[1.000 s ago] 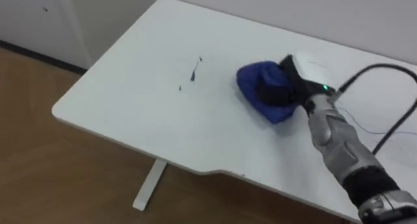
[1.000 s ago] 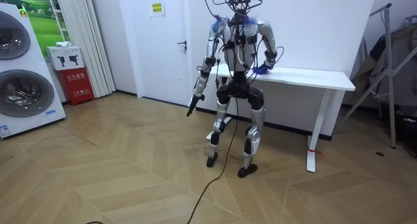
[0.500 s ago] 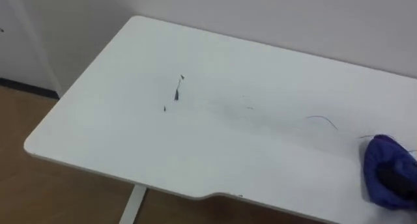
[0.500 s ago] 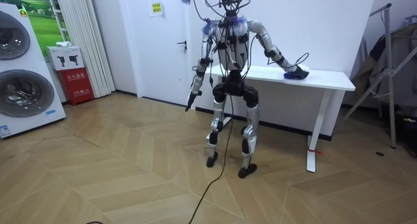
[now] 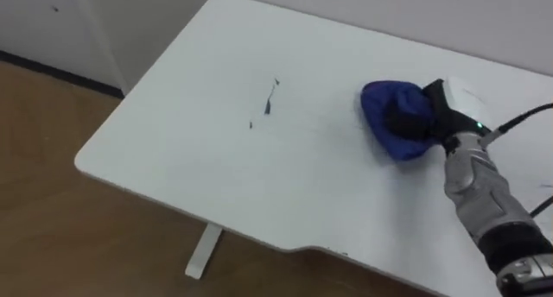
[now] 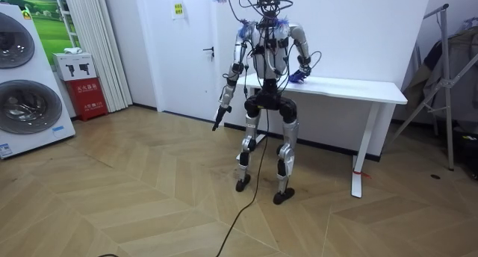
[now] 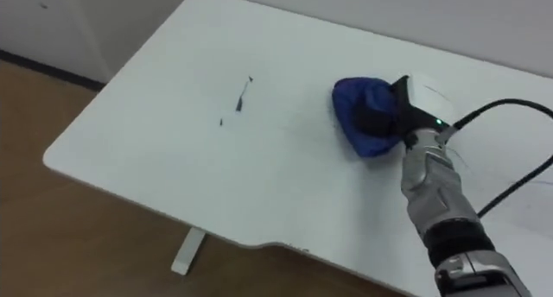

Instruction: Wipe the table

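Right hand clutches bunched cloth on worktop. Cloth judged soft, light, slip-prone; grip its bunched top.

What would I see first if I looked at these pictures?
Probably the bright blue cloth on the white table, with the robot's right hand on top of it. Next come the small dark marks on the tabletop, to the left of the cloth and apart from it.
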